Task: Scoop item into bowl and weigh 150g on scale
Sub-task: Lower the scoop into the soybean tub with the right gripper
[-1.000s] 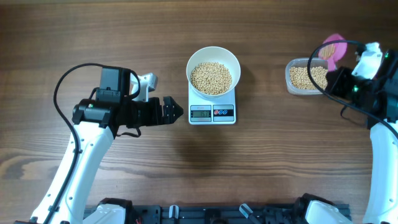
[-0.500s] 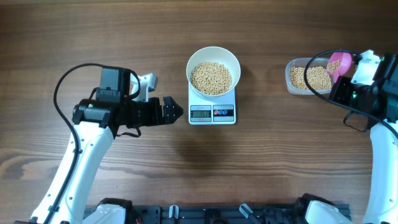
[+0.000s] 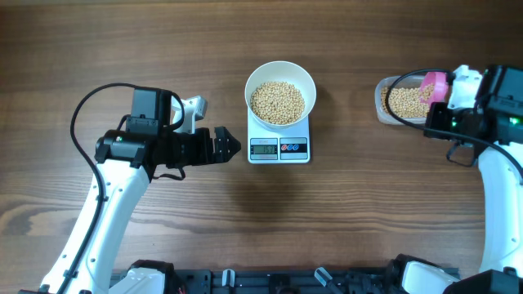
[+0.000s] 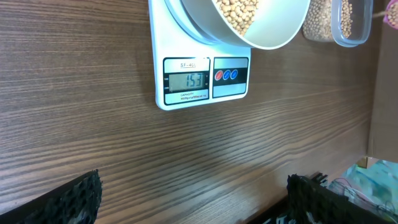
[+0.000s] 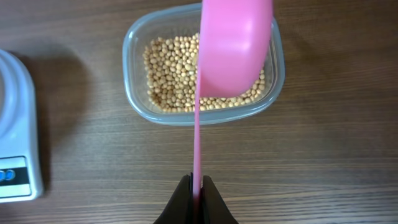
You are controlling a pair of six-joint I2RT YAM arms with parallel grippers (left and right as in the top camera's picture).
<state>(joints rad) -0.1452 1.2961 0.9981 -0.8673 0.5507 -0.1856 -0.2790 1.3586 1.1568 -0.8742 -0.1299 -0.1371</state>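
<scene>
— How is the light behaving over the table [image 3: 368, 220]?
— It is falling evenly from above, bright and soft; the white bowl [image 3: 280, 71] is glowing at its rim without washing out.
— Are shadows showing?
— Only faint ones: the scale [image 5: 15, 124] is casting a soft grey patch beside itself in the right wrist view.
— Is anything blurring?
— The left gripper [image 4: 194, 190] is sitting dark and soft-edged at the frame's corners, while the display [image 4: 188, 81] is reading crisp. The pink scoop [image 5: 236, 43] is looking slightly soft.

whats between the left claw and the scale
Nothing. In the overhead view only bare wooden table separates the open left claw from the scale. The left wrist view shows the same bare wood in front of the scale.
</scene>
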